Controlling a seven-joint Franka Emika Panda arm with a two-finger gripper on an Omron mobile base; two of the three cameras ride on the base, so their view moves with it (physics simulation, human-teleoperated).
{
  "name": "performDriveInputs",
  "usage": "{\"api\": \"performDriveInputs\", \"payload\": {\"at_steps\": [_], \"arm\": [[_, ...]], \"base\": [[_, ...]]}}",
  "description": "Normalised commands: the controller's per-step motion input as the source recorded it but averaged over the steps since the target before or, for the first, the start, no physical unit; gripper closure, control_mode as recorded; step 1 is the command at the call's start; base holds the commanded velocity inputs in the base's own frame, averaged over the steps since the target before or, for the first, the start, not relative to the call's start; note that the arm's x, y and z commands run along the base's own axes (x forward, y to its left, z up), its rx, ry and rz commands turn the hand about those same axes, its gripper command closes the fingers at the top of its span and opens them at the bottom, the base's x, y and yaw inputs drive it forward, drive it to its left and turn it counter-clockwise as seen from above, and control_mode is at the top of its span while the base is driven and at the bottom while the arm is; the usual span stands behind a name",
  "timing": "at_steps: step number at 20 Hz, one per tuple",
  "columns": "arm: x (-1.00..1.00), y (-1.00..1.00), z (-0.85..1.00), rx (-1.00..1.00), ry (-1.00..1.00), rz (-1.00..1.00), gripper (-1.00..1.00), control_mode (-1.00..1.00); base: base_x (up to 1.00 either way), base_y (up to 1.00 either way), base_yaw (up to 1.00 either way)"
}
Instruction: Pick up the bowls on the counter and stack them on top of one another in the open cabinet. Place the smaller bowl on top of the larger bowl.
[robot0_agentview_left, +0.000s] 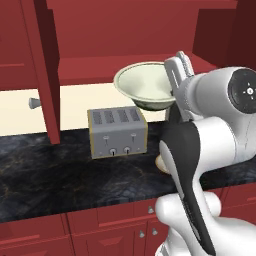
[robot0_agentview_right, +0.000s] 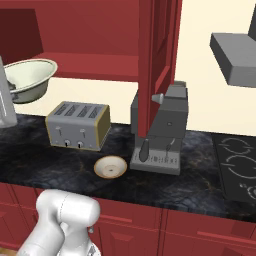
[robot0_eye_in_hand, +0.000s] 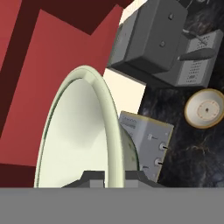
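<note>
My gripper (robot0_agentview_left: 172, 94) is shut on the right rim of the larger bowl (robot0_agentview_left: 142, 85), a deep cream bowl held in the air above the toaster, level with the open cabinet's red shelf (robot0_agentview_left: 95, 67). In the hand view the bowl (robot0_eye_in_hand: 78, 131) stands on edge, its rim pinched between the fingertips (robot0_eye_in_hand: 94, 176) at the bottom. From the right the bowl (robot0_agentview_right: 27, 77) hangs at the far left before the shelf (robot0_agentview_right: 95, 62). The smaller bowl (robot0_agentview_right: 110, 167), tan-rimmed, rests on the black counter (robot0_agentview_right: 45, 165) in front of the toaster, also the bowl (robot0_eye_in_hand: 204, 108); my arm hides most of it (robot0_agentview_left: 161, 162).
A grey toaster (robot0_agentview_left: 117, 131) stands under the held bowl. A grey coffee machine (robot0_agentview_right: 162, 130) sits right of it, below an open cabinet door (robot0_agentview_right: 159, 55) with a knob. Another open door (robot0_agentview_left: 47, 65) hangs left. A stove (robot0_agentview_right: 237, 165) and hood (robot0_agentview_right: 235, 55) lie far right.
</note>
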Motion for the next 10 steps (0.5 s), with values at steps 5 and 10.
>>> {"api": "performDriveInputs", "payload": {"at_steps": [5,10], "arm": [[0.16,-0.09,0.23,0.00,-0.01,0.00,1.00,-1.00],[0.13,0.00,0.15,0.00,-0.08,0.00,1.00,-1.00]], "base": [[0.00,0.00,0.00],[0.00,0.00,0.00]]}}
